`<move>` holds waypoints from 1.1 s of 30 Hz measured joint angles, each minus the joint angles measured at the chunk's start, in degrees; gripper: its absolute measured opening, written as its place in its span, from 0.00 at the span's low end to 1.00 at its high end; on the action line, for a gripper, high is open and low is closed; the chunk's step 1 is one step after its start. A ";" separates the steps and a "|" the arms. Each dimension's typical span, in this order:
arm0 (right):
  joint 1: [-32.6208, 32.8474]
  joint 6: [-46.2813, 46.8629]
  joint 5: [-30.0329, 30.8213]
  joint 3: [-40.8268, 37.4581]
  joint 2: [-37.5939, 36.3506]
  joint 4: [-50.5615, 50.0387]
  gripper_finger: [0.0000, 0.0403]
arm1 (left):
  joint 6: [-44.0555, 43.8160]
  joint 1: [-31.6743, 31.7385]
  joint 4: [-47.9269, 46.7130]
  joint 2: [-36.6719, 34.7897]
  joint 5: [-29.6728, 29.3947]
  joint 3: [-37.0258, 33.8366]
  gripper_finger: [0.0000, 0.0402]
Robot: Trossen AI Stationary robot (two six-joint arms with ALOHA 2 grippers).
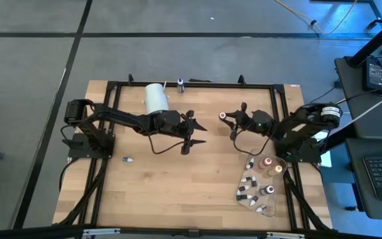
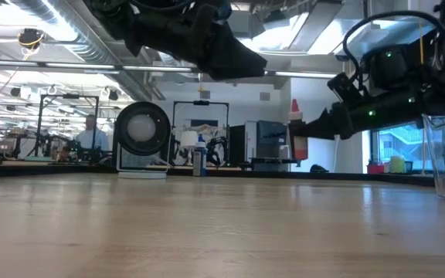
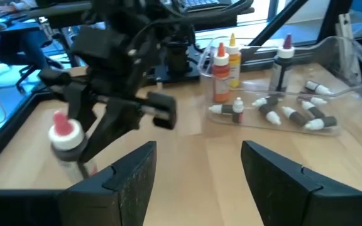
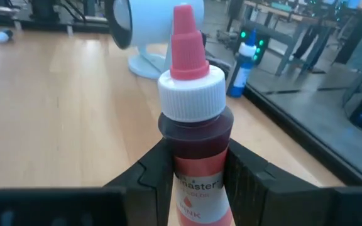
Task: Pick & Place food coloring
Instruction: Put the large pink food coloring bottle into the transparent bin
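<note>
My right fingers [image 4: 197,179] clamp the pink bottle [image 4: 192,135] upright, mid-frame above the bench [image 1: 178,179], ready for handover; my left fingers [image 3: 197,179] stand apart, waiting.

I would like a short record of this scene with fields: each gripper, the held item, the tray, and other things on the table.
right gripper: shut on the pink bottle, held above the table
pink bottle: white cap, pink tip, dark red contents
left gripper: open, empty, over the table's middle, facing the right gripper
clear tray: by the right arm's base; holds three upright bottles and several small ones lying down
other: white cylinder near the far edge
</note>
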 joint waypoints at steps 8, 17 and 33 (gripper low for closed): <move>0.00 3.35 -0.44 0.00 4.16 -0.10 0.30 | 0.02 -1.54 0.52 0.00 0.04 0.00 0.57; 0.00 4.49 -0.55 1.09 9.61 0.89 0.35 | 0.02 -1.37 0.92 0.00 -1.10 0.00 0.57; 0.00 8.84 -1.99 7.68 11.79 5.08 0.52 | -1.08 -1.41 -3.67 0.00 -1.07 0.02 0.57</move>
